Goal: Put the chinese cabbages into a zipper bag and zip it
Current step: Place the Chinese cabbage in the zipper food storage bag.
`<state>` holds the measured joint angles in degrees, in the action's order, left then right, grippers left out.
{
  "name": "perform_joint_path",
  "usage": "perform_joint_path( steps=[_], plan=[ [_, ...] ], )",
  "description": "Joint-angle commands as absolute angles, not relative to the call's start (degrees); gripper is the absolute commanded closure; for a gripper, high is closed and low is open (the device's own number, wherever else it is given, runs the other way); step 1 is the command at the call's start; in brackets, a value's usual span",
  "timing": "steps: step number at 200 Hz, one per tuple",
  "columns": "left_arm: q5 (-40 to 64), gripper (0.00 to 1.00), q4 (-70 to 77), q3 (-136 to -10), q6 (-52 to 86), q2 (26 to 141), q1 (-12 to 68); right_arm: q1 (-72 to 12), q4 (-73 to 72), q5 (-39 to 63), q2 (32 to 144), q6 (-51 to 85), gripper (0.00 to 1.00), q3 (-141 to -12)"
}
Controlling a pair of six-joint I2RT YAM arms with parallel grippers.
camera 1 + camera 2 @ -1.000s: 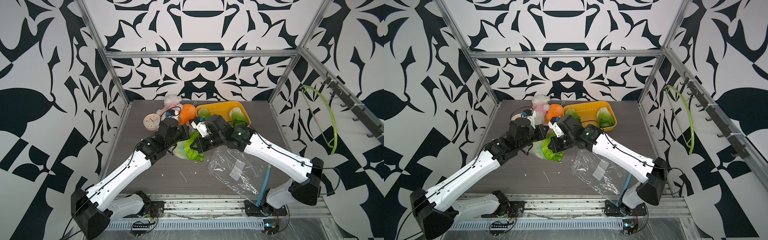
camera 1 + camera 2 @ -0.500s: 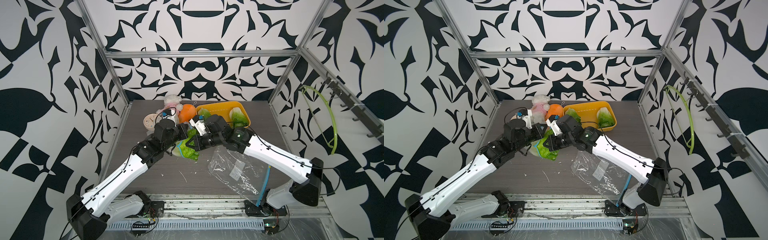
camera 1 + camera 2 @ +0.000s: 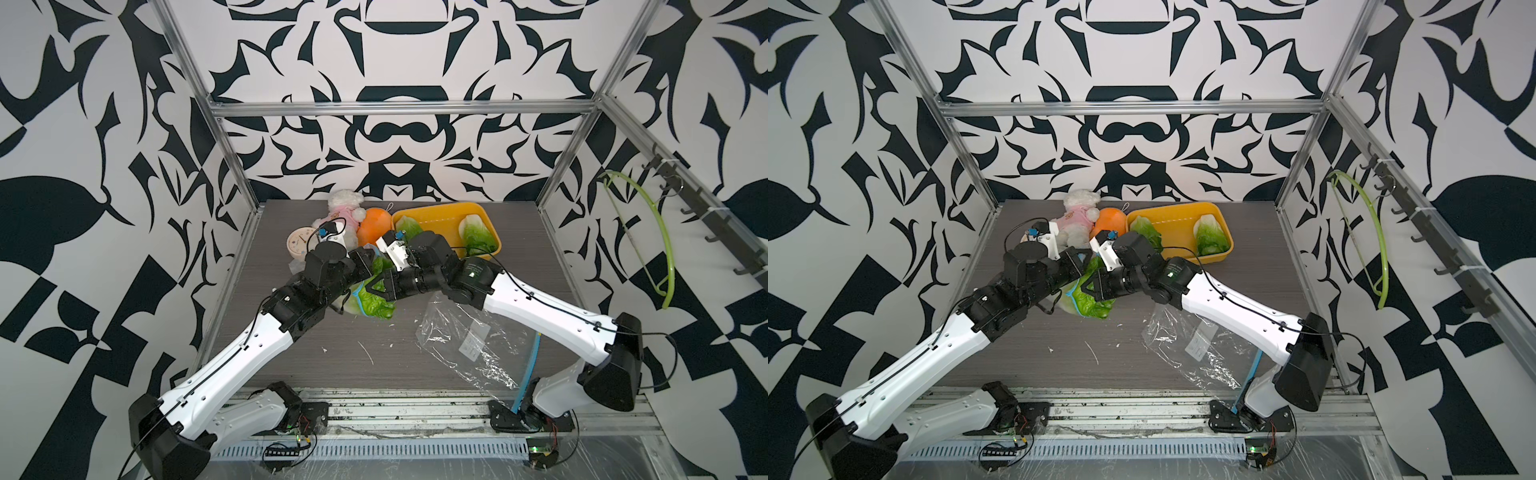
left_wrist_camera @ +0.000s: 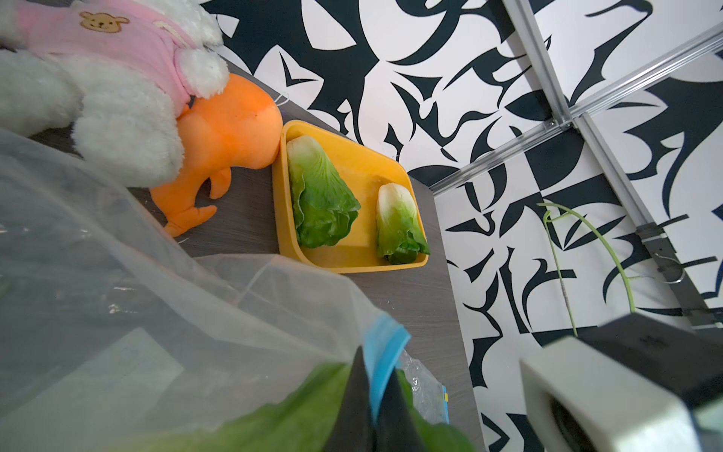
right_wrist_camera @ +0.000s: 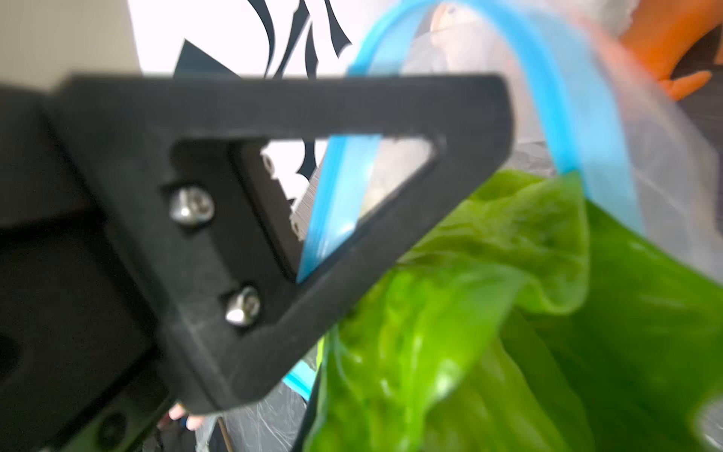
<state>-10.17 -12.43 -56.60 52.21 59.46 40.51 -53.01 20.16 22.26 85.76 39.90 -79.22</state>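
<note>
Three chinese cabbages (image 3: 476, 237), two clear bags, two grippers meeting at mid-table.

Two of the cabbages lie side by side in the single yellow tray (image 3: 436, 210) at the back. These are the larger cabbage (image 4: 321, 203) and the smaller cabbage (image 4: 399, 225). Both have their white bases toward the back wall and their leaves toward the arms, so their long axes run back to front. The third cabbage (image 3: 374, 305) lies crosswise in the zipper bag (image 4: 195, 305) between the arms, with its pale base toward the left arm and its leaves spilling past the blue rim. The left gripper (image 4: 369, 387) is pinched tight on that rim. The right gripper (image 3: 376, 286) is closed too, and the blue strip runs in between its fingers. A second bag (image 3: 465, 345) lies flat under the right arm. One white plush bear (image 3: 343, 208), one orange plush toy (image 3: 374, 226) and one clock (image 3: 299, 245) sit beside the tray.
</note>
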Motion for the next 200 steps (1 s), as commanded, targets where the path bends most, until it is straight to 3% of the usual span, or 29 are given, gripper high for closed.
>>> perform_joint_path(
  steps=[1,36,72,147,200],
  plan=[
    [-11.2,1.0,-10.9,-55.2,55.3,57.8,40.6,-53.1,12.0,21.5,83.1,42.9,0.94,-78.2],
    [-10.8,1.0,-8.0,-53.4,58.0,56.8,40.6,-53.1,9.1,24.9,85.2,44.8,0.92,-77.4],
    [-11.4,1.0,-8.1,-53.6,58.2,56.6,40.6,-53.1,10.4,26.6,84.6,43.3,0.76,-77.4],
    [-15.1,1.0,-9.3,-53.6,57.7,55.8,40.6,-53.1,18.1,25.7,81.8,39.8,0.59,-79.6],
    [-17.1,1.0,-9.4,-53.3,58.2,55.1,40.6,-53.1,25.4,21.9,77.9,37.0,0.55,-82.3]
  ],
)
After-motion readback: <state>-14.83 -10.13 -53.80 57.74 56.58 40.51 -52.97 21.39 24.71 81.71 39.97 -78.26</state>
